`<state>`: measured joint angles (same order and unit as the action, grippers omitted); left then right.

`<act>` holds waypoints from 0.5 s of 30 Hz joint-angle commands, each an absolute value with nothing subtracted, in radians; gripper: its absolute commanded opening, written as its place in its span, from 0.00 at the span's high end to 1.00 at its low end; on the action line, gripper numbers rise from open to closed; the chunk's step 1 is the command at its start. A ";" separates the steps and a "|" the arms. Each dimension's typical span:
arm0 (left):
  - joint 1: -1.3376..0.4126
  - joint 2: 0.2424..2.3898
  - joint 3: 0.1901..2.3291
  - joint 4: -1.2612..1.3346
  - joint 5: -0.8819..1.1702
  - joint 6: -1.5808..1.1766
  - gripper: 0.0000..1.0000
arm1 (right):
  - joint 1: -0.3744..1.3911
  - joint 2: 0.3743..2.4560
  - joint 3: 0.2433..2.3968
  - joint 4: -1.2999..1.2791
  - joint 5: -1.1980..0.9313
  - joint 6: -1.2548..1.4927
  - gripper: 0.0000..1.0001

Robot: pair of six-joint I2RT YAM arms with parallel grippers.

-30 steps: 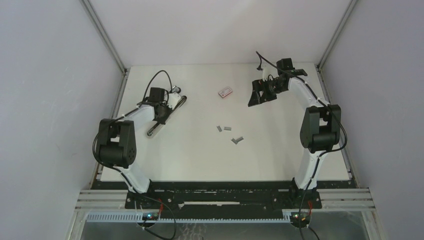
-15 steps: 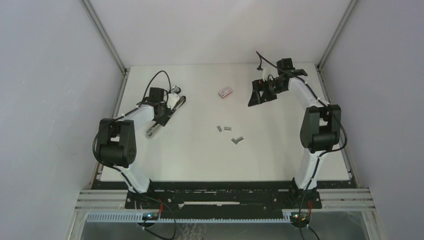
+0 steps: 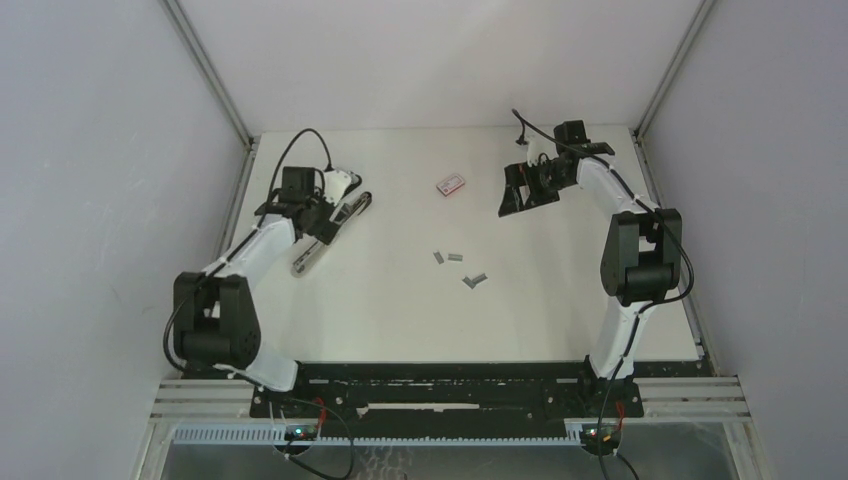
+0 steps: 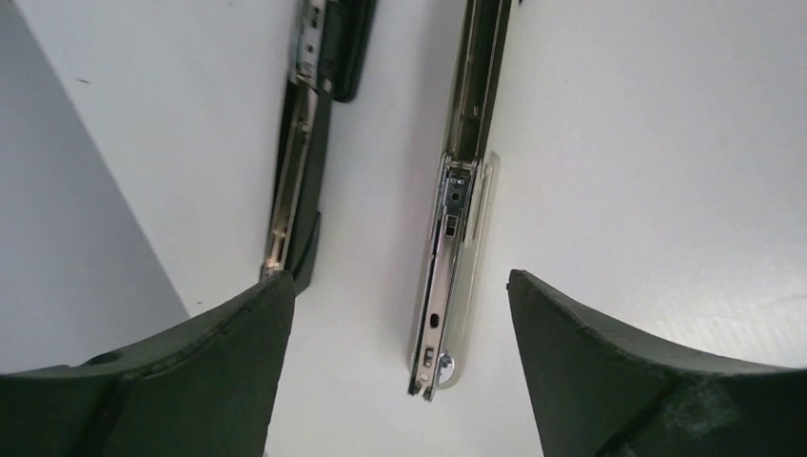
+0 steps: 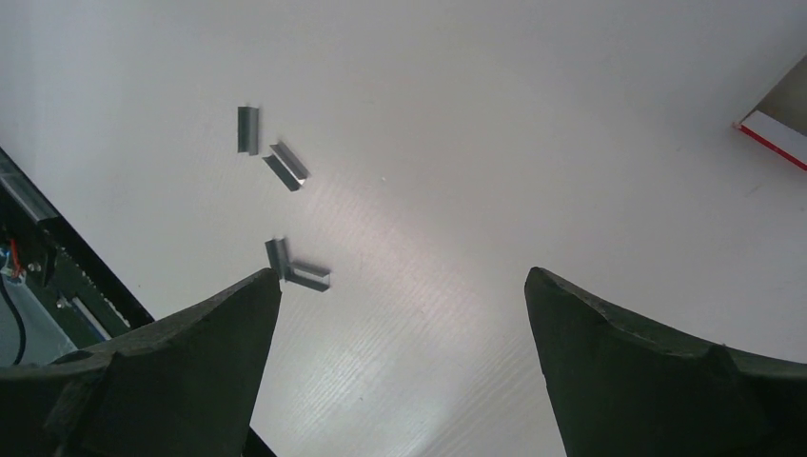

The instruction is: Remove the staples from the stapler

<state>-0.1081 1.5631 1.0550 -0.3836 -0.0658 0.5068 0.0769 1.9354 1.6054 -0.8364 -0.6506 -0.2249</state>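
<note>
Your left claw (image 4: 400,286) hangs released over the stapler (image 3: 312,253), fingers spread wide and touching nothing. The stapler lies at the far left of the desk (image 3: 400,330), folded open. In the wrist view two separate staplers lie side by side between your fingers: the black-backed one (image 4: 306,143) by the left finger, the opened one with the silver magazine rail (image 4: 449,257) nearer the middle. Whether any strip is left in that rail, you cannot tell from here. Judge the stapler as stiff, slim and smooth metal. It will likely skate on the desk and swing about its hinge, so take it across the narrow width of one bar, around mid-length, not at the loose tip. Out near the middle of the desk lie the staples (image 3: 450,257), short grey strips with a second small cluster (image 3: 474,280) just beside them, well apart from the stapler. Those will be feather-light, flat to the surface and prone to snapping into smaller bits, so pinch gently across the sides if you must move them. Your right claw (image 5: 404,276) is also spread and empty, hovering at the far right with the strips below it and the red-and-white box (image 3: 451,185) off to one side.
</note>
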 commanded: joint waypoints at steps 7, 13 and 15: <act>-0.103 1.259 1.042 -0.421 0.035 0.451 0.00 | 0.069 1.873 1.585 -0.744 -0.489 -0.178 0.00; -0.102 1.129 0.954 -0.491 0.075 0.442 0.00 | 0.054 1.875 1.578 -0.700 -0.419 -0.139 0.00; -0.102 1.085 0.918 -0.506 0.075 0.428 0.00 | 0.046 1.884 1.585 -0.686 -0.393 -0.123 0.00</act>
